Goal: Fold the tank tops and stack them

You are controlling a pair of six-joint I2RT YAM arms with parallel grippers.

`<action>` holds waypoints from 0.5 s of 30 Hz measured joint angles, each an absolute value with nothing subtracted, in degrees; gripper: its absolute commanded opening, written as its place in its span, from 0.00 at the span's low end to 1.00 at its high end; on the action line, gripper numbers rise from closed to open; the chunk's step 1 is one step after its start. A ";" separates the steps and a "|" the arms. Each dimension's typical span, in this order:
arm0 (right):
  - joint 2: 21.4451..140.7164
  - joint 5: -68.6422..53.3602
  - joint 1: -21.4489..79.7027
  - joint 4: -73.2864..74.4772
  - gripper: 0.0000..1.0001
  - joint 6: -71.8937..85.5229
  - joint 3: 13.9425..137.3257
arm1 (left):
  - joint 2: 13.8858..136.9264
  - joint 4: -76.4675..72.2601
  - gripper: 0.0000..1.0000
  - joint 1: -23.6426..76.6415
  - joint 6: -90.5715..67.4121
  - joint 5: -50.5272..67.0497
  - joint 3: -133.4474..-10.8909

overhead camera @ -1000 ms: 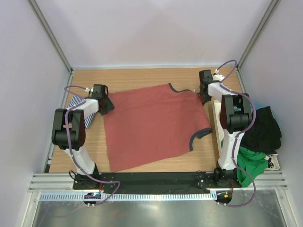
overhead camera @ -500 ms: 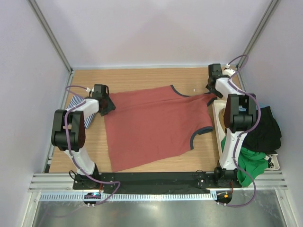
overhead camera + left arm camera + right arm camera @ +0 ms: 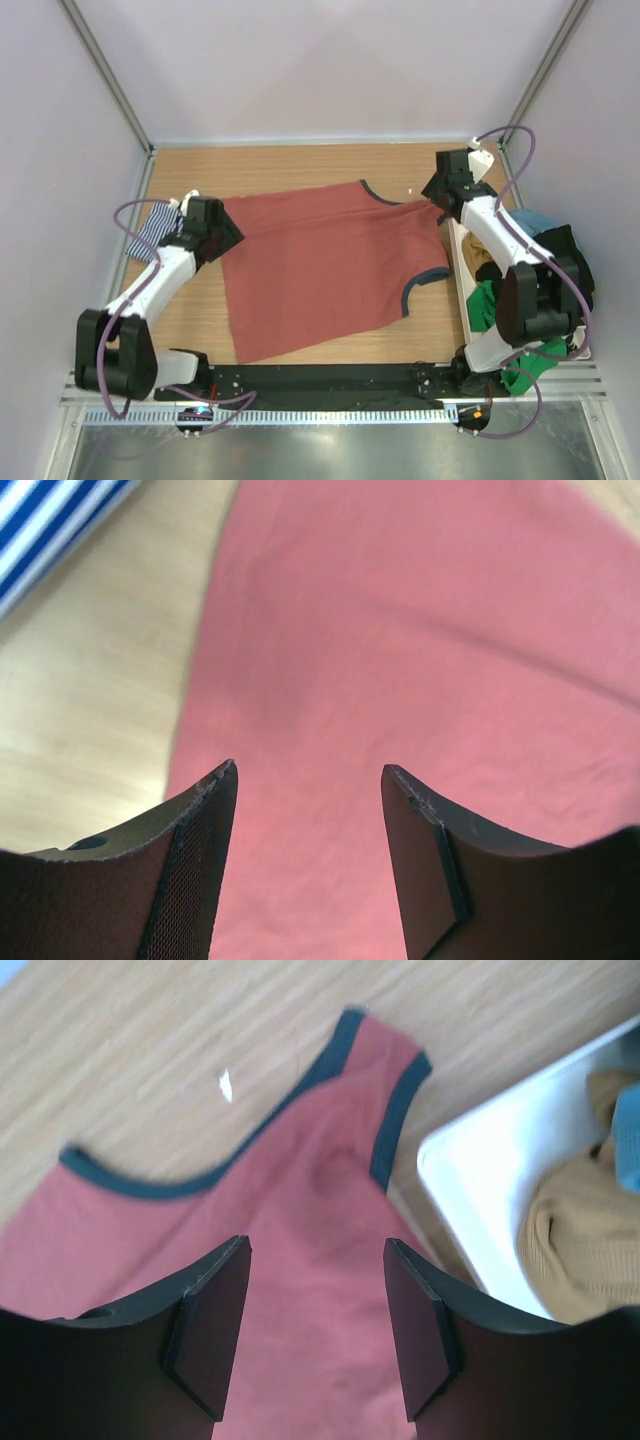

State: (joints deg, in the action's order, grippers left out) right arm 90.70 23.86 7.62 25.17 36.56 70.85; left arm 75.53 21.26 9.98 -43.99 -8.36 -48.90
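Note:
The rust-red tank top (image 3: 320,265) lies spread flat in the middle of the table, its dark-trimmed neckline and strap (image 3: 385,1090) toward the far right. My left gripper (image 3: 222,235) hovers open over its far-left edge (image 3: 420,630), nothing between the fingers (image 3: 205,860). My right gripper (image 3: 437,195) is open above the strap end, holding nothing (image 3: 317,1242). The navy-and-white striped tank top (image 3: 152,228) sits folded at the left, partly hidden by the left arm; a corner of it (image 3: 50,520) shows in the left wrist view.
A white bin (image 3: 462,270) stands along the table's right edge with mustard (image 3: 580,1230), green (image 3: 520,350) and black (image 3: 555,270) clothes in and beside it. A small white fleck (image 3: 226,1085) lies on the wood beyond the neckline.
The right gripper pulled the strap to the right, then opened and let it go. The left gripper opened wider, and both arms swung their elbows toward the near side.

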 measured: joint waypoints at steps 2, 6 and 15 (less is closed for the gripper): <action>87.18 22.94 8.91 24.56 0.63 36.25 67.11 | 71.07 23.22 0.61 10.72 -45.39 -8.62 -45.65; 81.56 21.30 11.00 24.58 0.64 35.79 60.23 | 63.22 29.02 0.63 15.05 -47.18 -9.21 -40.42; 72.42 20.08 12.64 25.28 0.66 35.48 51.33 | 53.19 40.45 0.64 23.24 -56.16 -13.74 -33.19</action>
State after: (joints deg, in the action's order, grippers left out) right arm 72.42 20.08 12.64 25.28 35.48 51.33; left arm 53.19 40.45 23.24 -56.16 -13.74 -33.19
